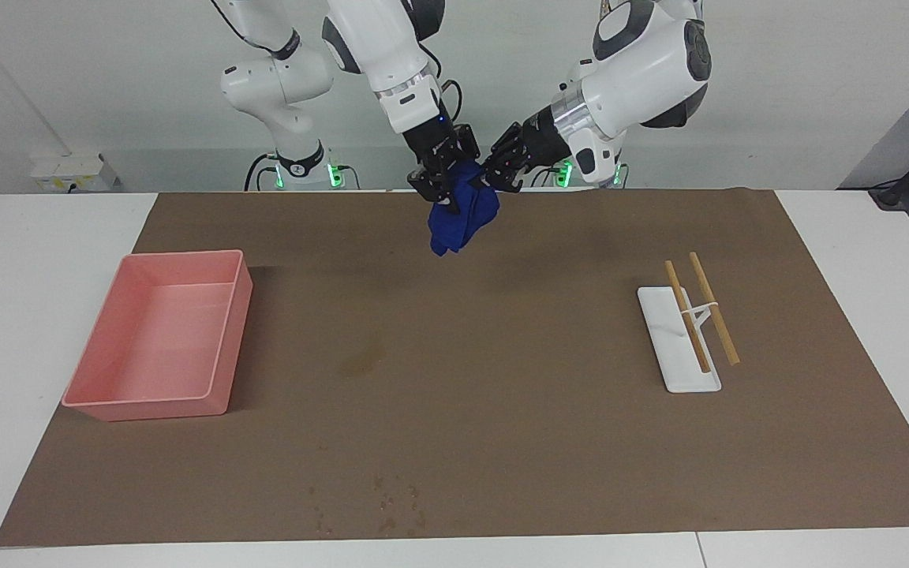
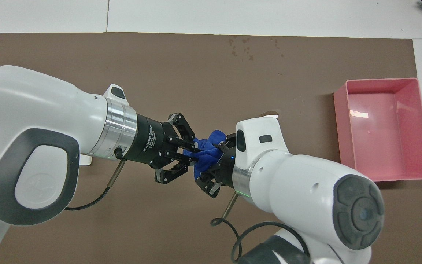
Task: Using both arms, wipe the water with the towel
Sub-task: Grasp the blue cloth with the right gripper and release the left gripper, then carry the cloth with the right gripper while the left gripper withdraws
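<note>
A white counter (image 1: 44, 237) carries a broad brown mat (image 1: 502, 442). A plain pale wall (image 1: 107, 71) rises where the counter ends, with a white socket box (image 1: 72, 170) at its foot.
</note>
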Tool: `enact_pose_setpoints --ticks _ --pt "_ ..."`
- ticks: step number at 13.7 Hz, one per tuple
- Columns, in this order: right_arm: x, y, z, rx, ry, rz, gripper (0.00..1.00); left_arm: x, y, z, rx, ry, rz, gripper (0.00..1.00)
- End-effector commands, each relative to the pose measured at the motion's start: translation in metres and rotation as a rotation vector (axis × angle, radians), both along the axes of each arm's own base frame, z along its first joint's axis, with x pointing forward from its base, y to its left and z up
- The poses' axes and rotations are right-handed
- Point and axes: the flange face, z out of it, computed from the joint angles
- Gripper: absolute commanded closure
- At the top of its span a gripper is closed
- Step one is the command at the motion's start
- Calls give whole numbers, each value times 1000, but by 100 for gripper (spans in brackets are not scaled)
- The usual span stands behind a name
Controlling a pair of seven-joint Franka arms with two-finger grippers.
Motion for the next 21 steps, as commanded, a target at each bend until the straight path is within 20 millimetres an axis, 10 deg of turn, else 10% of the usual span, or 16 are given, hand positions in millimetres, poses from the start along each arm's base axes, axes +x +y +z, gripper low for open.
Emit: enact_pose_setpoints --ticks 1,5,6,7,14,17,21 --pt "6 -9 -2 14 -4 -35 100 -14 -5 11 -13 22 -7 100" --pt "13 -21 -5 -40 -7 -30 100 -14 -7 11 -6 -6 -18 94" --pt "15 -26 -6 -70 -5 -26 100 -14 -7 13 -5 -6 -13 16" --pt "17 -31 -8 -99 -1 -24 100 -12 -6 12 2 -6 -9 0" --pt "45 -94 -21 -268 -20 44 100 22 37 0 385 -489 -333 0" --pt "79 -154 -37 -313 -37 106 100 40 74 -2 504 -651 -620 0" --pt "98 -163 -72 -308 15 76 100 59 141 5 527 -727 -890 0"
